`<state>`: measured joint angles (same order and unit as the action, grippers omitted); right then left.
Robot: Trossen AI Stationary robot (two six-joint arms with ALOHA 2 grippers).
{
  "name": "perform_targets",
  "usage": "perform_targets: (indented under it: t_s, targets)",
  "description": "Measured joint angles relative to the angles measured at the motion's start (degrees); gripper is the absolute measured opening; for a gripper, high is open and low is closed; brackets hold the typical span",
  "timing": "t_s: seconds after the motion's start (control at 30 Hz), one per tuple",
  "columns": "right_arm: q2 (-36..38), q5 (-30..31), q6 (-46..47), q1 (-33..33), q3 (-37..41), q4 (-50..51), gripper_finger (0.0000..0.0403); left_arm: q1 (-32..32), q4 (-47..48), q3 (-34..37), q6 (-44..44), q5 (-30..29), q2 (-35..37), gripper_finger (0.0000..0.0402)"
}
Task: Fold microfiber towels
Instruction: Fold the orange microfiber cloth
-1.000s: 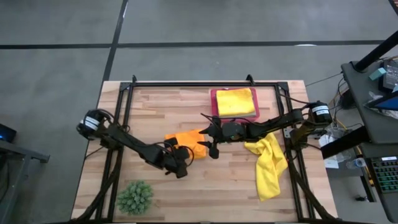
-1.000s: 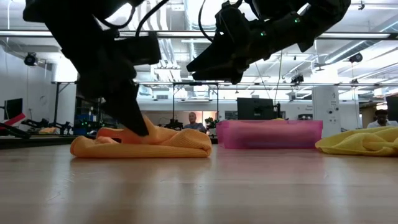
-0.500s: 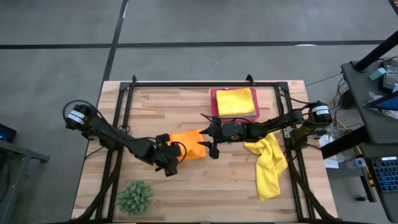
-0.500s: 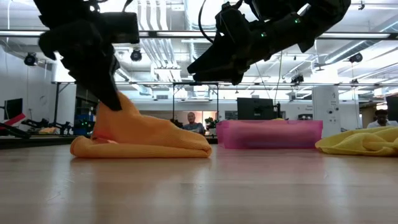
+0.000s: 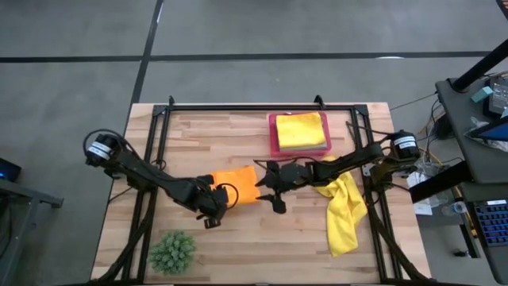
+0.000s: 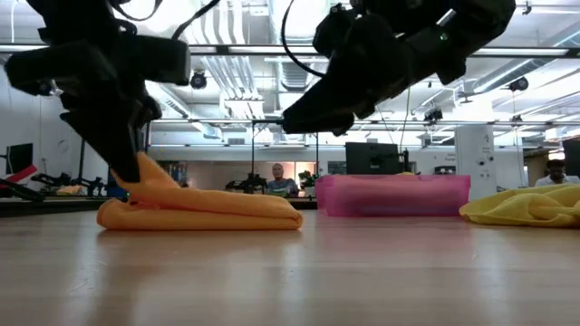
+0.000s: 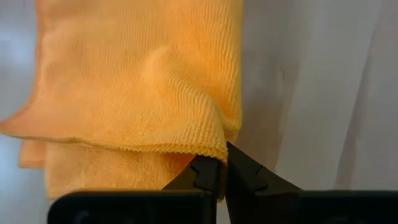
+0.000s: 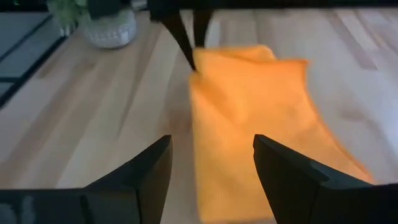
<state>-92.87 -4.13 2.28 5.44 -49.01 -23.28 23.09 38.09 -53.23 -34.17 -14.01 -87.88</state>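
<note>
Wooden plank surface (image 5: 262,230): pale butcher-block boards, bordered by a black metal frame (image 5: 238,105) along the far edge and both sides.

Pink rectangular tray (image 5: 275,141): rigid, set near the far edge of the surface, right of centre; seen as a translucent pink wall (image 6: 391,195) in the low view.

Spiky green plant ball (image 5: 172,252): placed at the near left corner, in a white pot (image 8: 112,30).

Grey floor (image 5: 71,71): crossed by dark seams.

Desk with equipment (image 5: 484,119): located right of the surface.

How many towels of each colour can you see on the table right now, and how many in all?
Orange towel: 1, pinched at a corner by the left gripper.
Yellow towel: 2, one folded in the pink tray at, one loose on the table at.
Grey towel: 1, folded under the yellow one in the pink tray.
Total: 4 towels.
</note>
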Motion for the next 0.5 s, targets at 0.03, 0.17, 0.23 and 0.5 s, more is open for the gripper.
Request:
perform_targets:
  t_s: [0.03, 0.17, 0.23, 0.5]
  targets:
    - [-0.6, -0.1, 0.0, 0.1, 0.0, -0.2, 0.0215, 0.0, 0.0, 0.0, 0.0, 0.4, -0.3, 0.0000]
    - [-4.2, 0.0, 0.7, 0.2, -0.3, -2.8, 0.0214, 0.0, 0.7, 0.2, -0.1, 1.8, -1.2, 0.0000]
    - [-5.8, 0.1, 0.7, 0.2, -1.0, -2.8, 0.0214, 0.0, 0.4, 0.1, -0.1, 1.8, -1.5, 0.0003]
    - [-8.4, 0.1, 0.4, 0.2, -3.5, -2.9, 0.0214, 0.0, 3.5, -0.1, -1.4, 3.0, -1.5, 0.0098]
